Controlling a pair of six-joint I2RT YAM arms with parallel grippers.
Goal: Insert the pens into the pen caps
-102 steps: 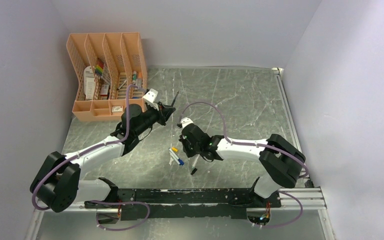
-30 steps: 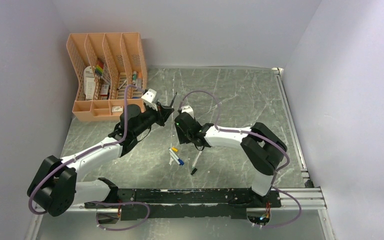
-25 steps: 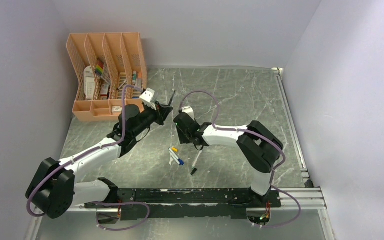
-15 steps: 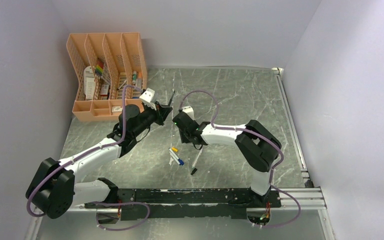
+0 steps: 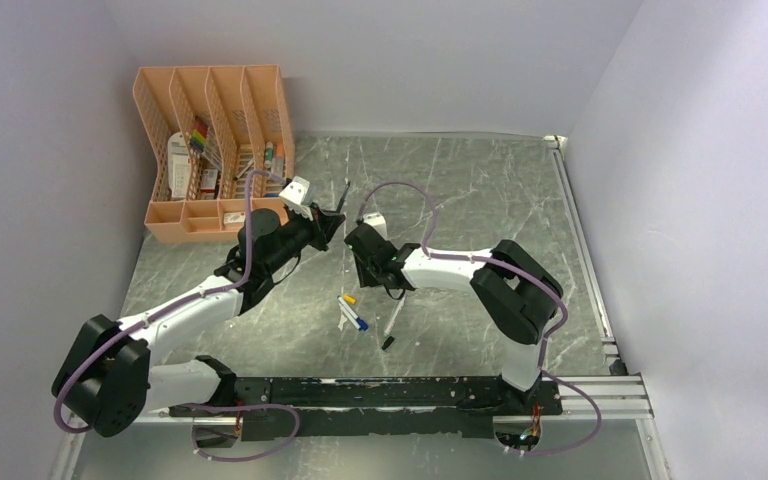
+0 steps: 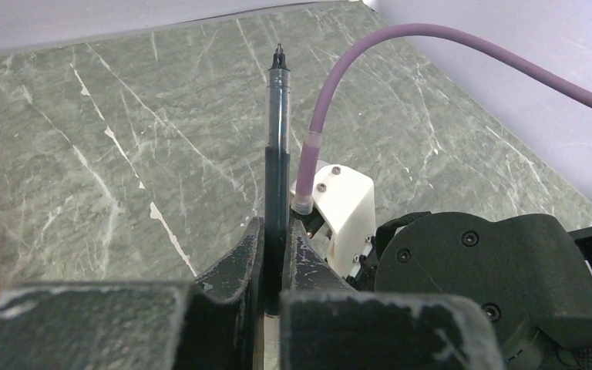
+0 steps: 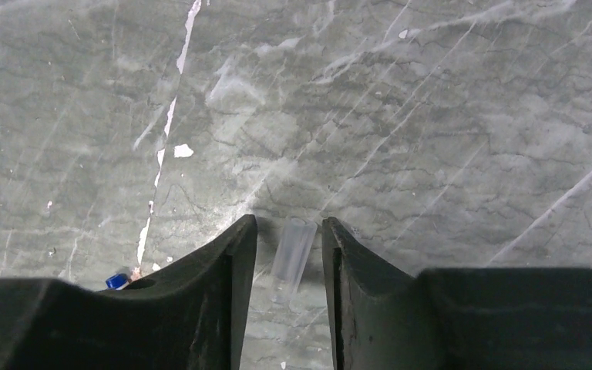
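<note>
**Dark pen clamped on the left, clear cap between the right fingers**

The left gripper (image 6: 276,231) is closed hard on the dark pen (image 6: 277,139). Its fingers (image 6: 248,254) pinch the lower barrel, and the rest of the pen stands straight out beyond the fingertips, tip pointing away over the marble table (image 6: 123,116). Just beside these fingers, on their right, sit the white camera mount (image 6: 344,206) and the black wrist of the right arm, with a purple cable (image 6: 401,35) arching over them.

The right gripper (image 7: 289,262) points down at the table with its fingers drawn partway in. A clear cap (image 7: 291,258) sits in the gap between them, slightly slanted, its far end nearer one finger than the other. A thin strip of table shows on either side of it, so I cannot tell whether the pads pinch the cap or only flank it. Outside one finger, low against its edge, a blue cap (image 7: 116,281) peeks out.

From above, the two sets of fingertips are near each other. On the base side of the right fingers, two white pens lie flat on the table. One (image 5: 391,322) lies alone, and the other (image 5: 344,318) lies just beside a yellow-orange cap (image 5: 349,298).
</note>
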